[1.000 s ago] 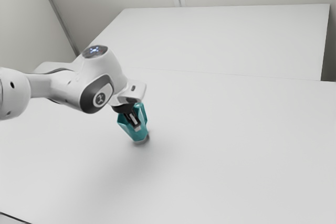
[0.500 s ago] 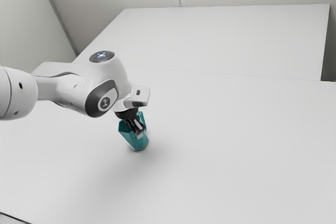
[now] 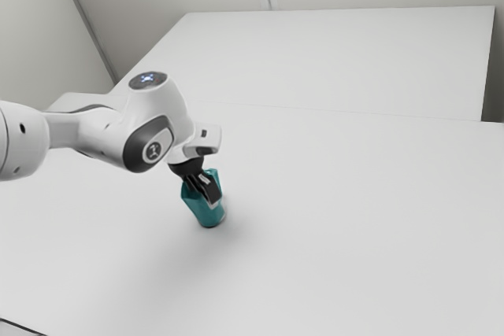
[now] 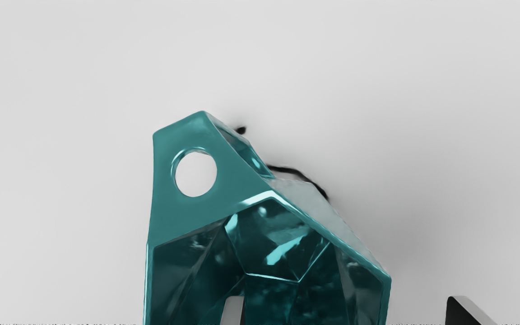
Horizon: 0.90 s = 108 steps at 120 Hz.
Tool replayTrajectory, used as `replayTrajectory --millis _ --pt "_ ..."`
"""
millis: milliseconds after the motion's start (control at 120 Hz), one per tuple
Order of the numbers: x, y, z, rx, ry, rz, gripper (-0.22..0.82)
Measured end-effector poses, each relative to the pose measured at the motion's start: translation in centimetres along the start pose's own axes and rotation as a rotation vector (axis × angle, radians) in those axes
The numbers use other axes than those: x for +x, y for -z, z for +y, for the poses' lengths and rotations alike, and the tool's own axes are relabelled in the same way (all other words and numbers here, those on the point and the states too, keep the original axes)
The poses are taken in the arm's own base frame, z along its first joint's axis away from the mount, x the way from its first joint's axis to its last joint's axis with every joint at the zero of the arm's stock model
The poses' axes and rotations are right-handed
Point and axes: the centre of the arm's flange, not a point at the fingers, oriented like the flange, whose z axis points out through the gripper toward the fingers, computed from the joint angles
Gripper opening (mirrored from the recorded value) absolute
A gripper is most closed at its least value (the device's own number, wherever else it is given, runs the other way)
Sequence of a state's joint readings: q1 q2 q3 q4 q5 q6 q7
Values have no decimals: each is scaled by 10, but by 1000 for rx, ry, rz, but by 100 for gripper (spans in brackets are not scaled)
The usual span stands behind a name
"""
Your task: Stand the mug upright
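1. Location: the teal, faceted, glossy mug (image 4: 269, 239) is on the pale grey, smooth counter (image 3: 354, 210), directly beneath the black two-finger claw (image 4: 345, 311).
2. Claw: open. We find one finger (image 4: 233, 312) within the mug's mouth and the other finger (image 4: 461, 314) outside, with the side wall (image 4: 386, 293) between them. In the wrist view a gap separates the outer finger from that wall; we record no grip.
3. Governing relation: the mouth faces up toward the claw and the base is low, at the counter. We judge the long axis nearer upright than lying, roughly in line with the reach of the fingers. The pierced flat handle (image 4: 233, 183) lies to one side of the mouth, away from the fingers.
4. Assessment: we cannot certify that the base sits flat; a slight lean is possible. The arrangement would suit either a claw placed to take the wall and correct a lean, or one freed from a mug already stood up.
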<state>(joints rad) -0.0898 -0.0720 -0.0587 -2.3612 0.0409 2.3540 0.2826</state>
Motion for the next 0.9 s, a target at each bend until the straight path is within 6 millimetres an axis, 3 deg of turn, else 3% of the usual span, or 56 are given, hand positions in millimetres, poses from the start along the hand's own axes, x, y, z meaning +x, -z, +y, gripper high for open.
replayTrajectory --millis 200,342,575,725,900 --pt "-4 32 0 16 7 22 55" --pt "8 62 -3 21 12 28 58" --pt "44 143 -39 35 60 60 60" --pt "53 179 -67 52 94 28 60" --pt "56 207 -73 61 100 -12 60"
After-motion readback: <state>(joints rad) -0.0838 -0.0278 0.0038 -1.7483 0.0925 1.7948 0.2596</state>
